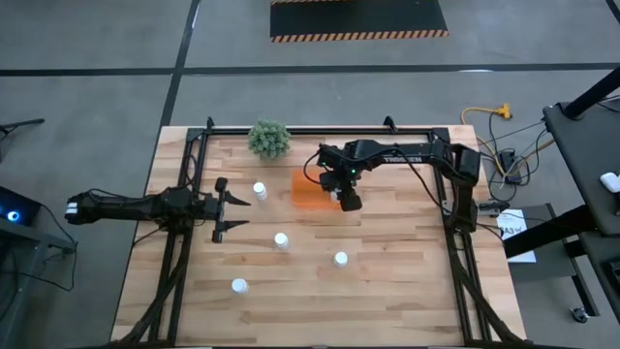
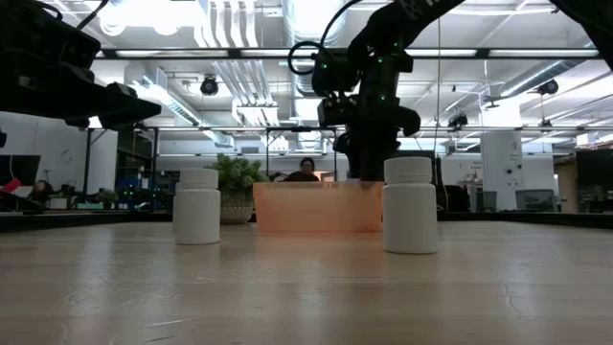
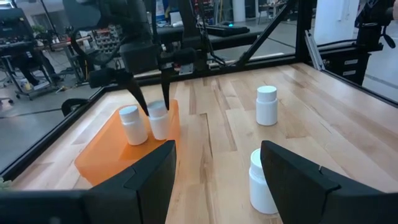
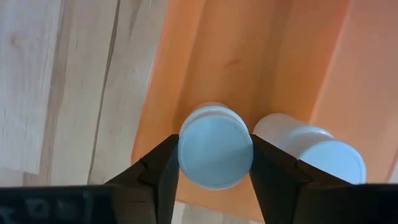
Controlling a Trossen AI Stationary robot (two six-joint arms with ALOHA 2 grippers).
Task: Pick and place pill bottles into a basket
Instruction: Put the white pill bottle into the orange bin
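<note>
The orange basket (image 1: 305, 191) lies on the wooden table, right of the middle toward the far edge. My right gripper (image 3: 152, 111) reaches down into it, shut on a white pill bottle (image 3: 159, 122). A second bottle (image 3: 131, 124) stands upright in the basket right beside it. Several more white bottles stand upright on the table: one left of the basket (image 1: 260, 191), one near the middle (image 1: 281, 240), one to its right (image 1: 341, 259) and one by the near edge (image 1: 238, 285). My left gripper (image 1: 221, 204) waits open at the table's left side, level above the wood. My right gripper pinches the bottle at its cap (image 4: 216, 154), one finger on each side of the round top. The fingers (image 3: 139, 99) come from above, pointing steeply down. The bottle stands upright, its base low inside the basket (image 3: 118, 149), close against the second bottle (image 4: 311, 146).
A green bushy plant (image 1: 269, 139) stands at the far edge, left of the basket. A black frame (image 1: 320, 131) borders the table at the far edge and both sides. Bare wood lies between the loose bottles and along the near edge.
</note>
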